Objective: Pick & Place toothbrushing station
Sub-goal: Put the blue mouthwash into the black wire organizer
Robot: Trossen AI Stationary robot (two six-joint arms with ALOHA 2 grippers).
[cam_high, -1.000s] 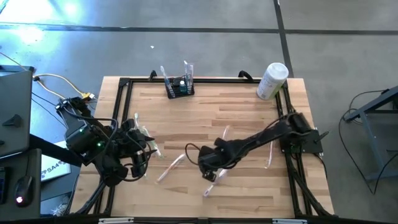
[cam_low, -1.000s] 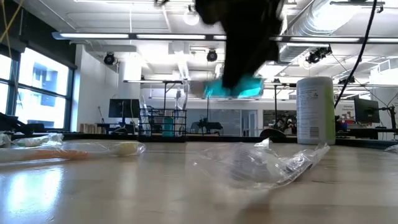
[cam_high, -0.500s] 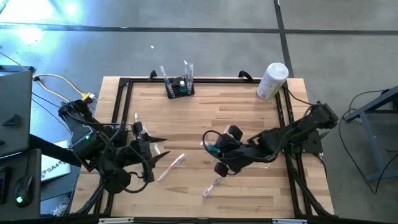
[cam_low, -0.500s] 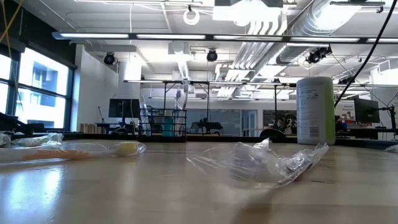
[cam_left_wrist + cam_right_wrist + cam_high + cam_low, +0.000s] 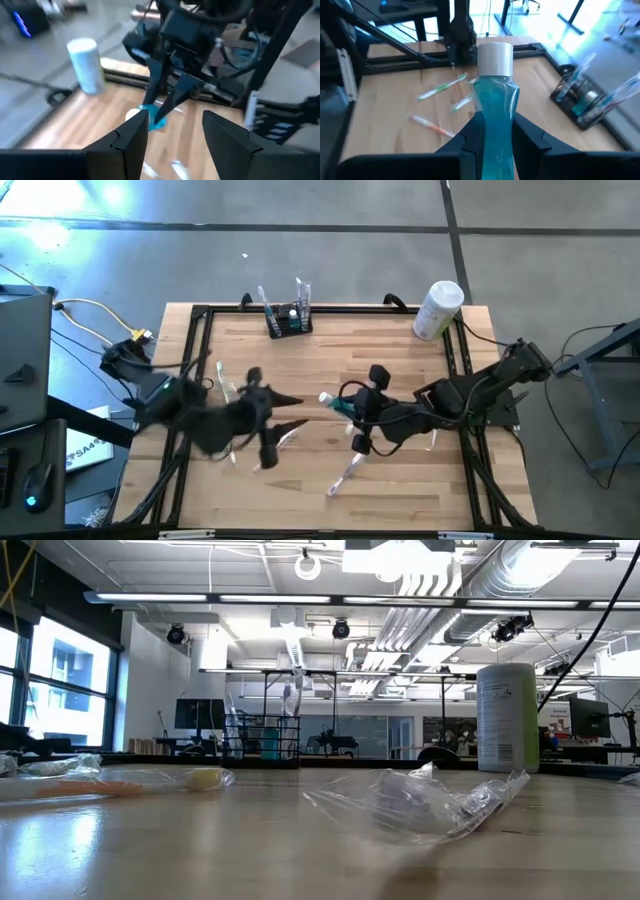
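Note:
The black toothbrushing station (image 5: 288,321) stands at the table's far edge with several wrapped toothbrushes upright in it; it also shows in the low view (image 5: 262,736) and the right wrist view (image 5: 585,102). My right gripper (image 5: 352,412) is above the table's middle, shut on a teal bottle (image 5: 492,107) with a white cap (image 5: 325,397). My left gripper (image 5: 298,412) is open and empty just left of the bottle, pointing at it; its open fingers show in the left wrist view (image 5: 175,127). My right gripper pinches the teal bottle's body (image 5: 492,127) between its two fingers (image 5: 472,135), below the neck. The fingers come about level from the table's right and lie along the bottle. The bottle sticks out ahead of them, cap toward the table's left, lifted clear of the table.
A tall white cylindrical container (image 5: 437,310) stands at the far right corner. Wrapped toothbrushes lie loose on the wood (image 5: 275,448), (image 5: 345,475), (image 5: 432,440). A crumpled clear wrapper (image 5: 420,805) lies near the low camera. A black frame (image 5: 200,315) runs along the table's edges.
My right gripper has risen with the teal bottle, out of the low view, and gone a little toward the far edge, while its arm drew back to the right. My left gripper has swung toward the table's right, up to the bottle.

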